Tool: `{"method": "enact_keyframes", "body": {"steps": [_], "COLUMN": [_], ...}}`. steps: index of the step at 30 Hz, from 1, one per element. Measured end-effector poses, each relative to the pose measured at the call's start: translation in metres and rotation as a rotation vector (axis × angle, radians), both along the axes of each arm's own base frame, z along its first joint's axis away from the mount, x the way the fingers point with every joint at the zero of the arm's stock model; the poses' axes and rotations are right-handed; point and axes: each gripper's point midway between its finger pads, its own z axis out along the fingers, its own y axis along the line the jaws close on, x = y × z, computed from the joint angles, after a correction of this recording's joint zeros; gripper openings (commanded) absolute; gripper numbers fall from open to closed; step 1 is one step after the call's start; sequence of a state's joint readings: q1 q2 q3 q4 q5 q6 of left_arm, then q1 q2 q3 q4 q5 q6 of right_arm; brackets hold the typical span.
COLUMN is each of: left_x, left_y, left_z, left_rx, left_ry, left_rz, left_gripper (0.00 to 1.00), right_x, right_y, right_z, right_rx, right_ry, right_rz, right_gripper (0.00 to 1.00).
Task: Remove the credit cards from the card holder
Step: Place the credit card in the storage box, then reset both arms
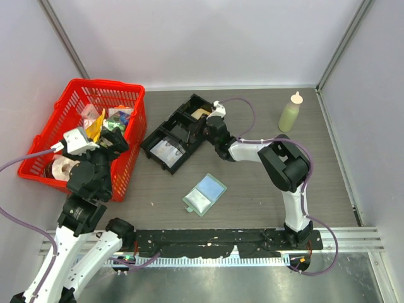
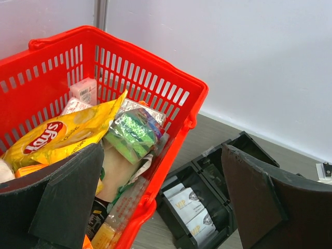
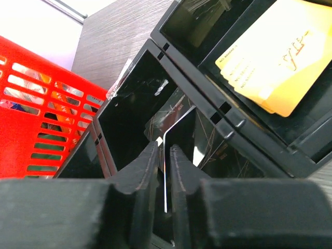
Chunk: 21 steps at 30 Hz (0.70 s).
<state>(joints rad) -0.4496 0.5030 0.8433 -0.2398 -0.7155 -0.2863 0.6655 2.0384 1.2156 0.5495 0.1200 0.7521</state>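
Jaws of my right gripper (image 3: 163, 148) barely parted around a dark card (image 3: 180, 150) inside the black tray (image 3: 199, 91) (gripped or loose, cannot tell), left gripper (image 2: 162, 150) spread wide high over the red basket

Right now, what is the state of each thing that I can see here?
Left gripper: jaws wide open, empty.
Right gripper: jaws narrow, thin card between them; grip unclear.
Holder: flat on table, blue card on it.
Bottle: upright, capped.
Basket: upright, filled.
Tray: cards inside.
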Motion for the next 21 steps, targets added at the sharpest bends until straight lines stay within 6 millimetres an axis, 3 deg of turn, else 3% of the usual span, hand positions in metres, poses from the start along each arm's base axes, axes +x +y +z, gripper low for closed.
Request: {"method": "enact_keyframes", "body": {"steps": [1, 5, 8, 11, 16, 21], "left_x": [0.0, 0.0, -0.002, -0.008, -0.021, -0.033], "left_y": [0.0, 0.002, 0.002, 0.006, 0.017, 0.027], "left_z": [0.0, -0.002, -0.002, 0.0, 0.008, 0.014], "left_rx": [0.002, 0.006, 0.002, -0.008, -0.024, -0.051], "left_ry": [0.0, 0.004, -0.006, -0.036, -0.096, -0.162], "left_rz": [0.002, 0.01, 0.01, 0.011, 0.037, 0.063], "left_gripper": [1.0, 1.0, 1.0, 1.0, 1.0, 0.99], "right_x": [-0.002, -0.001, -0.004, -0.014, -0.038, -0.079], "right_y": [0.002, -0.001, -0.021, -0.045, -0.092, -0.156], "right_z": [0.0, -0.003, -0.01, 0.0, 0.069, 0.151], "right_rx": [-0.002, -0.029, -0.094, -0.167, -0.225, -0.241], "right_ry": [-0.001, -0.015, -0.011, -0.02, -0.135, -0.28], "right_rz": [-0.002, -0.038, -0.082, -0.12, -0.195, -0.315], "right_gripper": [0.39, 0.53, 0.59, 0.67, 0.75, 0.81]}}
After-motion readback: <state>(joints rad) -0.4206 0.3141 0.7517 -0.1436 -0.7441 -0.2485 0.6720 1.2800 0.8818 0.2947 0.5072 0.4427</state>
